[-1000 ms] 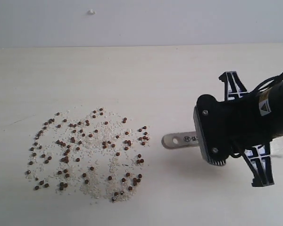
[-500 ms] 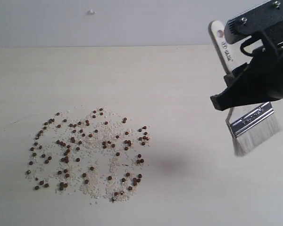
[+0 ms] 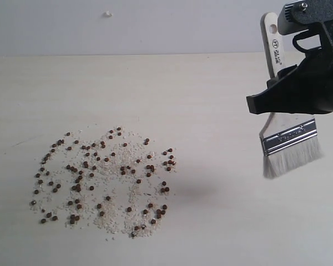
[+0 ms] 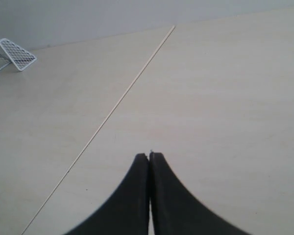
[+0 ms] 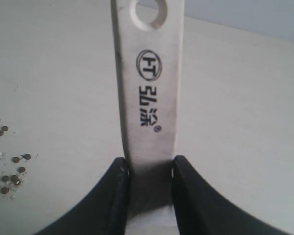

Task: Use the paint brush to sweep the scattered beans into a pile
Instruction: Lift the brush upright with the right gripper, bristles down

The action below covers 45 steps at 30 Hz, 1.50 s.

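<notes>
The right gripper (image 5: pixel 149 170) has lifted the paint brush (image 3: pixel 289 137) from low over the table (image 3: pixel 183 88) and swung it nearly upright. Its jaws are clamped on the pale handle below the hole and the dark mark, and the cream bristles point down. The beans (image 3: pixel 100 177) lie unmoved, well apart from the brush on its left in the exterior view, spread in a loose patch with white grains (image 3: pixel 115 217) among them and not gathered. The left gripper (image 4: pixel 149 157) is pressed together on nothing above bare tabletop.
</notes>
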Tool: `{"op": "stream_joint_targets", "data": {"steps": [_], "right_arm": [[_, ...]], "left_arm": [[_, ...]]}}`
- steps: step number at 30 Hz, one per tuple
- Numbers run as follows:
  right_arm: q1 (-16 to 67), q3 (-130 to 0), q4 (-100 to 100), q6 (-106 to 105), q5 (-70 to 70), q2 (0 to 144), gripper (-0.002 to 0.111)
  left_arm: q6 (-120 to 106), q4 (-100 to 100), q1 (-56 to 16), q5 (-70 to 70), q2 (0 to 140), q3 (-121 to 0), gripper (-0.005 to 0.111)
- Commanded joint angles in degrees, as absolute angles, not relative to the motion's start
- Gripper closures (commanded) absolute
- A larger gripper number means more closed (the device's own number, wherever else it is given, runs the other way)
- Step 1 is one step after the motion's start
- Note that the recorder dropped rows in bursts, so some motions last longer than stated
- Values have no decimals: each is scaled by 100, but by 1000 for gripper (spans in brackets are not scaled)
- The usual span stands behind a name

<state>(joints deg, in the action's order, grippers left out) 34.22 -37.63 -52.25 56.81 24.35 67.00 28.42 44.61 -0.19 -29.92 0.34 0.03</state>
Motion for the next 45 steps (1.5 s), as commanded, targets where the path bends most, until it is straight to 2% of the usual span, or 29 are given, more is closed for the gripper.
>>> {"op": "stream_joint_targets", "data": {"steps": [1,18,20,21,24,29,38,45], "right_arm": [[3389,-3813,-5306,5715,2358,6664,108],[3389,-3813,-5306,5715,2357,6664,108],[3389,-3813,-5306,5704,2321,6664,108],[3389,-3813,-5306,5704,2246,6664,108],[3400,-3813,-5281,5704,2261,6664,108],[3400,-3813,-5261,5693,2297,6664,108],[3400,-3813,-5244,5695,2297,6664,108],[3400,-3873,-5241,5695,2241,6664,108]], "left_arm": [[2890,4469,-52,-2991,0,0,107],[2626,5563,-51,-2634,0,0,107],[3029,5404,-51,-1741,0,0,107],[3688,4525,-51,-768,0,0,107],[4296,4234,-51,973,0,0,107],[5753,4286,-51,2473,0,0,107],[7621,5152,-51,2803,0,0,107],[7710,5528,-51,2773,330,0,107]]}}
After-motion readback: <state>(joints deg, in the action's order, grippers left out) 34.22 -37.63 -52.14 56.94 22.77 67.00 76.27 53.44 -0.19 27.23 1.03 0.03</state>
